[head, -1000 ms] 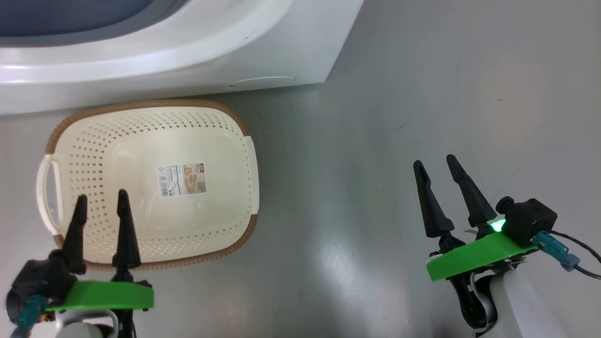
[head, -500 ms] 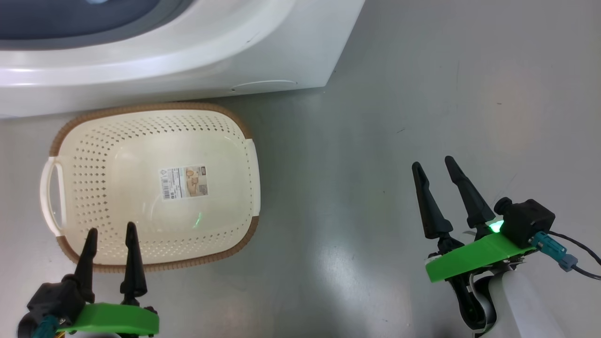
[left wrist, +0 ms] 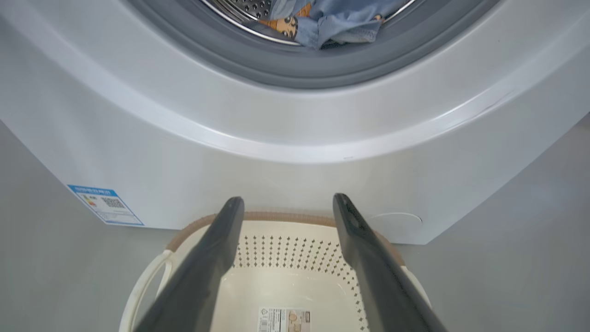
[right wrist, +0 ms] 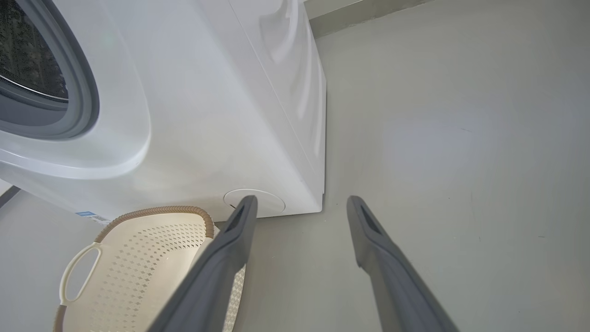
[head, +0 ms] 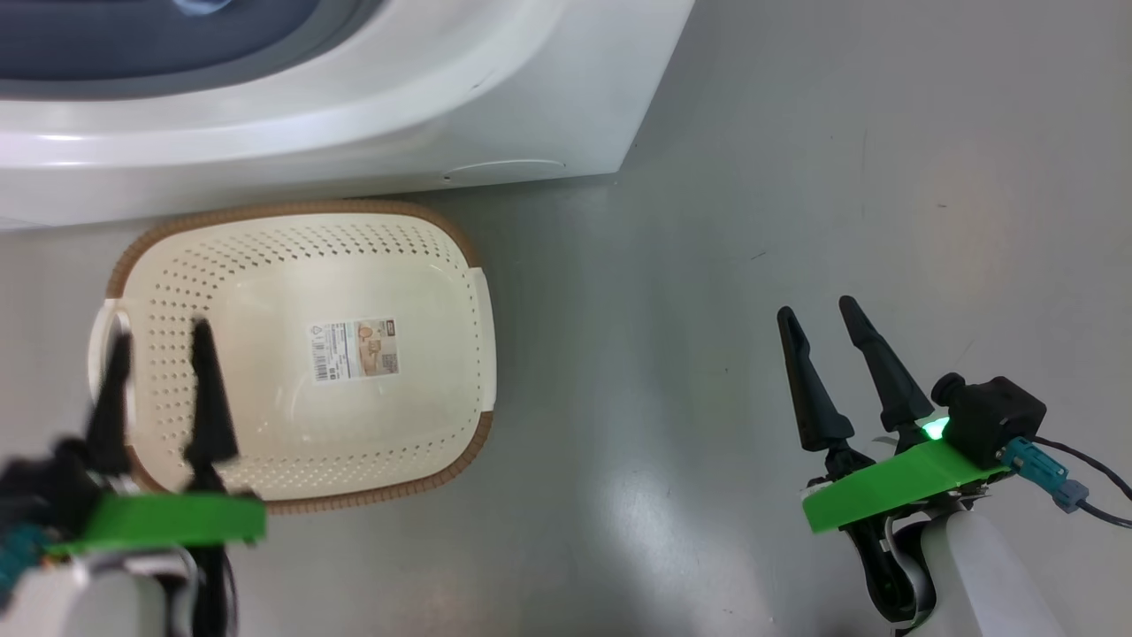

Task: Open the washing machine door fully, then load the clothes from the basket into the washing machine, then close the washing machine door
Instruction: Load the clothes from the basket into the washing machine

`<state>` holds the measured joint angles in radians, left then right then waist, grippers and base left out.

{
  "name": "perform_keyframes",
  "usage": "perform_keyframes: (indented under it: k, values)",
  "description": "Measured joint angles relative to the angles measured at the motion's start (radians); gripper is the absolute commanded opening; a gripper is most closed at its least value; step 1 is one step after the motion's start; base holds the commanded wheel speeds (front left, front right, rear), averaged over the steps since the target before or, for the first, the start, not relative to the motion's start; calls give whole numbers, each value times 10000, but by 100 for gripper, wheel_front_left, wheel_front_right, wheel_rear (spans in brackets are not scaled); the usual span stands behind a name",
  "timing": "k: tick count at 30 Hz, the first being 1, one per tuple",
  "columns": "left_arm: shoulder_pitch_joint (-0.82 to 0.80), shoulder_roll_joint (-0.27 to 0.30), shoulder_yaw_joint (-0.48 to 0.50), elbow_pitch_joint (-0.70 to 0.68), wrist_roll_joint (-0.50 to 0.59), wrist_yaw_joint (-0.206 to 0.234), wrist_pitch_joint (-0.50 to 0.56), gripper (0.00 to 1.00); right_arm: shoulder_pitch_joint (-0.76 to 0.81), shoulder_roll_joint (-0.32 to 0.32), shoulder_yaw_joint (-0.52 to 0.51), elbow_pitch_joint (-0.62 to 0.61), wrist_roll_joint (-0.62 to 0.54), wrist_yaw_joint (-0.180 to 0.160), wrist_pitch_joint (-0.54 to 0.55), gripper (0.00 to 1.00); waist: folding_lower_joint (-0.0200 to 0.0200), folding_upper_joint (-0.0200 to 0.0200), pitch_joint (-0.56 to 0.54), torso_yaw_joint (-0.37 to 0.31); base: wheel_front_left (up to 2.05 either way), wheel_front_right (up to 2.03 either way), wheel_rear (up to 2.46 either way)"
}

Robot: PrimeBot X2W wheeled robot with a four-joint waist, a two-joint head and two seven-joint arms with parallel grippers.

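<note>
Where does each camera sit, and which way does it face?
Head view: on the head, looking down at the basket and washing machine; left gripper and right gripper show.
Left wrist view: left arm, facing the machine's mouth and clothes; own fingers show.
Right wrist view: right arm, facing the machine's corner; own fingers show.
All share the basket.

Paper label [head: 353, 350] on the bottom of the basket [head: 256, 283]: barcode stripes down its left end, a small tan picture at its right end, but the print is too small to read. Low on the washing machine [left wrist: 295, 152], by its left corner, there's a blue-edged label [left wrist: 105, 204] with little coloured marks and a grey block, its wording too fine to make out.
</note>
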<state>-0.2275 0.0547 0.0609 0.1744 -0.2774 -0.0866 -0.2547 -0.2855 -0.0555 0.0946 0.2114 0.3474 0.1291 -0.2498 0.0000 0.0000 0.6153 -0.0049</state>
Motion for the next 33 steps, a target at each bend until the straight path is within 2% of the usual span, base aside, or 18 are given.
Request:
perform_keyframes:
  k: [8, 16, 24, 33]
  values:
    - [-1546, 500, -15, -1680, 13, 0, 711, 100, -1, -2, 38, 13, 31, 0, 0, 100, 0, 0, -46, -8, 0, 0, 0]
    - [-3180, 692, -431, -1801, 42, -6, 1216, 100, -5, -2, 173, 46, 77, 0, 0, 100, 0, 0, 0, -137, 0, 0, 0]
    - [-4947, 763, -698, -640, -10, -56, 1776, 100, -8, -2, 211, 56, 178, 0, 0, 100, 0, 0, 80, -297, 0, 0, 0]
    - [-6962, 1014, -1143, 1574, -694, -240, 3772, 100, -8, 0, 217, 79, 249, 0, 0, 100, 0, 0, 140, -318, 0, 0, 0]
